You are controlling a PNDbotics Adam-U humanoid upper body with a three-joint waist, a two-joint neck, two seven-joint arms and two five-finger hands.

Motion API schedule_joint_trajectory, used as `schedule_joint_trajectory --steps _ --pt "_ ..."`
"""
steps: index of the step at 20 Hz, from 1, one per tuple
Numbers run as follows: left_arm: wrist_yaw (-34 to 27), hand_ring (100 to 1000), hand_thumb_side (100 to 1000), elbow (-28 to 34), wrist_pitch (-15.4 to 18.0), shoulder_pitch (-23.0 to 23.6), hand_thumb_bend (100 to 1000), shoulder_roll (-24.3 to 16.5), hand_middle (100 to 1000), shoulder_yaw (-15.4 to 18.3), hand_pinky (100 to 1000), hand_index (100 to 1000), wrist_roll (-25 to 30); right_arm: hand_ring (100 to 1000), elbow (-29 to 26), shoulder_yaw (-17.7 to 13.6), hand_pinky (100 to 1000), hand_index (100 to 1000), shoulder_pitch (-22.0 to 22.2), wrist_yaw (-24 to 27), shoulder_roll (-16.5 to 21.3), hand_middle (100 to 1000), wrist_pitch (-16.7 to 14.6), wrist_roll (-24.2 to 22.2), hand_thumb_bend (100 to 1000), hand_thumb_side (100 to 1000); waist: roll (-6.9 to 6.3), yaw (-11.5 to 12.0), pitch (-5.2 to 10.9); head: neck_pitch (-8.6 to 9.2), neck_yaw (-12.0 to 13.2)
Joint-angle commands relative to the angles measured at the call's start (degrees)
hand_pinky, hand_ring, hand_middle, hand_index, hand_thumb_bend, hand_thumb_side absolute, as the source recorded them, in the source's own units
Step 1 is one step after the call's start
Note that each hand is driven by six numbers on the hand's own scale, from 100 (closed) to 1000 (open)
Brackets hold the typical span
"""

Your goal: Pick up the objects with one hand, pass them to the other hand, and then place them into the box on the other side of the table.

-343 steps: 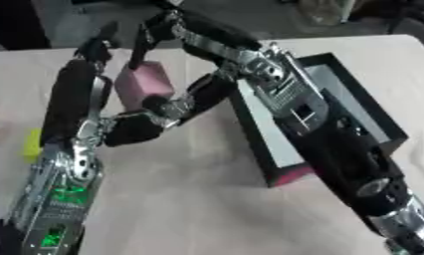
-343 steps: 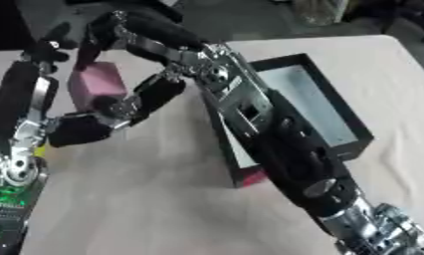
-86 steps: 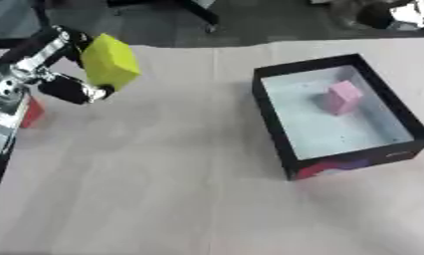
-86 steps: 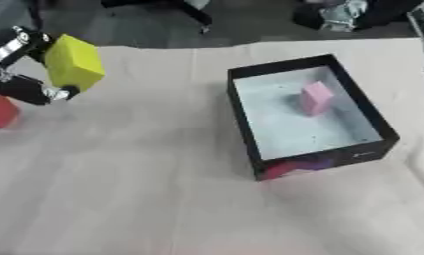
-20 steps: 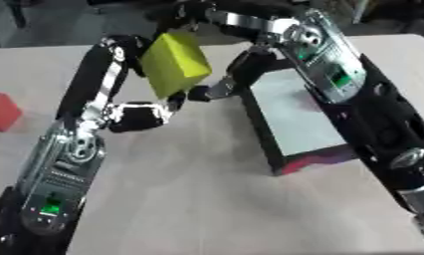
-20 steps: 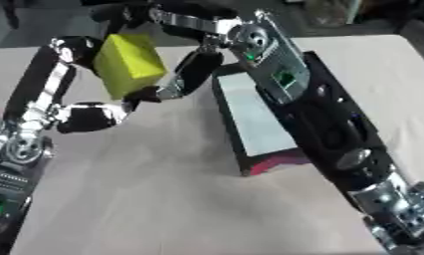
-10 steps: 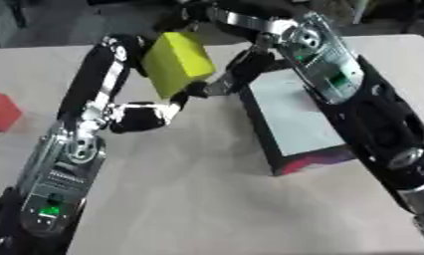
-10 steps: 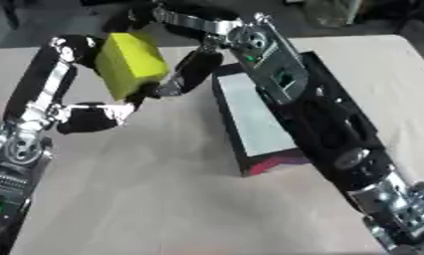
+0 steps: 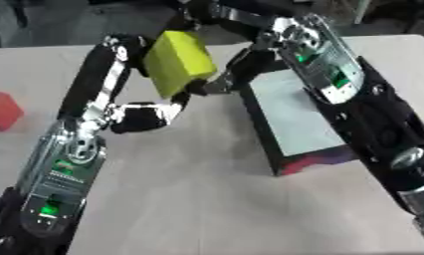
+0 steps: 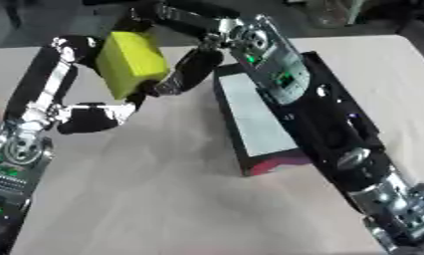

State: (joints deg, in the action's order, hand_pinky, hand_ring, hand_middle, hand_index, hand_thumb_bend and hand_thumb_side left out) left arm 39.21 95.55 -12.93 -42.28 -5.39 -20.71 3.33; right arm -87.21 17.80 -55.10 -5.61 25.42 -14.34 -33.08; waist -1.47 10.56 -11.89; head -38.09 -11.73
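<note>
A yellow block (image 9: 179,62) hangs above the table, left of the box, caught between both hands. My left hand (image 9: 102,79) reaches up from the lower left, with its fingers curled over the block's upper left and its thumb under the lower edge. My right hand (image 9: 237,67) comes over the box from the right, its fingers reaching behind the block's top and its thumb at the lower right corner. The black box (image 9: 257,127) with a pale floor lies on the right, largely covered by my right arm. Its contents are hidden.
A red block (image 9: 2,109) sits on the beige tablecloth at the far left edge. The box's front wall shows a magenta patch (image 9: 313,162). Bare cloth spreads in front of the box and below the hands. Dark chairs stand beyond the far table edge.
Hardly anything over the last second: the yellow block stays between both hands above the table, shifted only slightly.
</note>
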Motion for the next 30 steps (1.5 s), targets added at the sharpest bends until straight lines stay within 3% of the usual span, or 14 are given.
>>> schedule_joint_trajectory --steps 1,3,6,10,14,22,30 --pt "0.3 508 100 1.1 -0.2 -0.7 157 0.0 473 -0.1 695 516 -0.1 818 -1.1 -0.4 846 625 -1.0 1.2 0.6 269 0.3 0.0 397 100 0.10 -0.1 0.87 0.80 0.3" --pt "0.5 524 100 1.1 -0.5 -0.6 212 -0.1 491 -0.1 712 542 -0.2 815 -1.0 -0.4 845 618 -1.0 1.5 0.8 262 0.4 0.0 400 115 0.07 -0.2 0.90 0.81 0.4" --pt "1.0 617 100 0.9 -1.2 -0.5 421 -0.4 586 0.1 775 681 -0.4 811 -1.0 -0.6 843 611 -0.9 1.9 1.0 256 0.6 0.1 405 139 0.02 -0.2 1.04 0.61 0.6" --pt "2.5 715 282 0.3 -3.5 -0.3 605 -0.9 681 0.7 819 812 -0.2 807 -1.1 -1.0 840 609 -0.7 2.2 1.5 254 1.0 0.6 408 154 -0.06 -0.2 1.26 0.55 0.6" --pt "3.3 753 391 -0.6 -6.5 -0.1 704 -1.2 731 1.3 842 861 -0.5 806 -1.2 -1.4 839 609 -0.4 2.4 2.0 253 1.4 1.1 409 159 -0.15 -0.3 1.46 0.45 0.6" --pt "2.7 753 408 -2.4 -10.0 0.3 733 -3.8 731 3.0 836 858 -1.1 809 -2.0 -2.9 843 618 0.5 4.3 4.0 251 3.2 1.9 409 164 -0.41 -0.9 1.94 0.04 0.3" --pt "1.0 736 408 -2.8 -10.7 0.4 695 -11.0 703 4.4 818 828 -1.5 831 -1.2 -6.6 856 658 1.2 5.9 7.4 266 6.8 0.9 407 153 -0.71 -1.6 2.38 -0.73 -1.1"
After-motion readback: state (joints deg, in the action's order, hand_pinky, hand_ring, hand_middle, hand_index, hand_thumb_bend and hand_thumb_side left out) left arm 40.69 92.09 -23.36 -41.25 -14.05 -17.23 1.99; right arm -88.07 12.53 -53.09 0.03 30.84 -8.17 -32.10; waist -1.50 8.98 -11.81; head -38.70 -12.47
